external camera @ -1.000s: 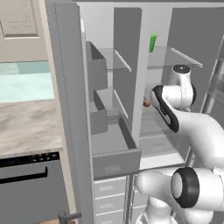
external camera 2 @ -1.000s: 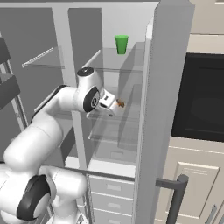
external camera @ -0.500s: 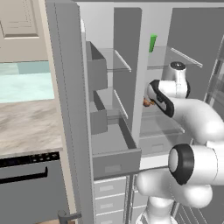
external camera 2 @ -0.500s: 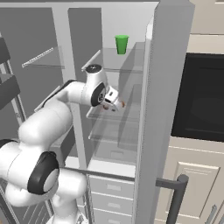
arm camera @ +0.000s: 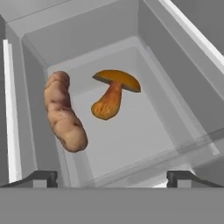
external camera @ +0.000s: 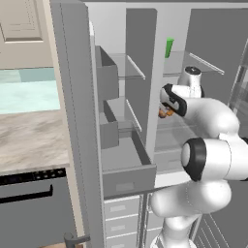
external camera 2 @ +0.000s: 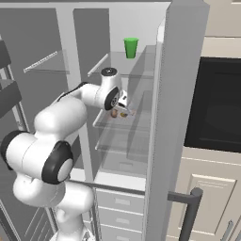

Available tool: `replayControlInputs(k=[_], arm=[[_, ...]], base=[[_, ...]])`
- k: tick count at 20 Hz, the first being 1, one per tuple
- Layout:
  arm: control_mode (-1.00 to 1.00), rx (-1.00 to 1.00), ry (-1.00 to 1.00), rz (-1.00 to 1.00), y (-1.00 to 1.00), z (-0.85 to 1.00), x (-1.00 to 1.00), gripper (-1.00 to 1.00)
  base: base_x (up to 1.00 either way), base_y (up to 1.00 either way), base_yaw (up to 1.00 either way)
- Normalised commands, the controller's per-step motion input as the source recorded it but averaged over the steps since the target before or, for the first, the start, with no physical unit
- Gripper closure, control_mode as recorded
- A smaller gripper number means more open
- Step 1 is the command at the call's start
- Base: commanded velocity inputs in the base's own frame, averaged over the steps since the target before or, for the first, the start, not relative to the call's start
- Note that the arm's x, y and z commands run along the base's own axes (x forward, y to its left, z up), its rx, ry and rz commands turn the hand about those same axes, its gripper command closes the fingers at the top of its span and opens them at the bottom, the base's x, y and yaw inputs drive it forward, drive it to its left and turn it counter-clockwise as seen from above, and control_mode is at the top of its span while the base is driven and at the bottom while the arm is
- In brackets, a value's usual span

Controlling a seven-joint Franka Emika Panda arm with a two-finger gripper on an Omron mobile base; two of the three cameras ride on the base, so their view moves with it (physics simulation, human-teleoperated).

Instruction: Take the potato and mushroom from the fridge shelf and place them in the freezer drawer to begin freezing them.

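Observation:
A knobbly brown potato (arm camera: 63,111) and an orange mushroom (arm camera: 113,94) lie side by side, slightly apart, on the translucent fridge shelf (arm camera: 140,135). My gripper (arm camera: 113,179) hangs open just above them, with nothing between its two dark fingertips (arm camera: 41,177). From the right base, the gripper (external camera 2: 121,109) is inside the fridge right over the two items on the shelf (external camera 2: 134,123). The mushroom (external camera: 163,114) peeks out under the gripper (external camera: 167,109) in the left base view. Lower left, the deep grey freezer drawer (external camera: 128,181) stands pulled out, and nothing shows inside it.
A green cup (external camera 2: 131,47) stands on the shelf above. Grey door bins (external camera: 107,77) line the open door beside the drawer. Pale stacked drawers (external camera: 121,213) sit below. A black oven (external camera 2: 216,108) is to the right, and a door handle (external camera 2: 188,216) juts out low.
The arm's links have swung up and round while the hand stayed over the shelf. The jaws stay wide. The potato and the mushroom have not moved.

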Motion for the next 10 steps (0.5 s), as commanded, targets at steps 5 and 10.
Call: replayControlInputs(k=[5,10], arm=[[-1.0,0.0,0.0,0.01,-0.13,-0.33,0.28,-1.0],[-1.0,0.0,0.0,0.0,-0.19,-0.25,0.22,-1.0]], base=[[0.0,0.0,0.0],[0.0,0.0,0.0]])
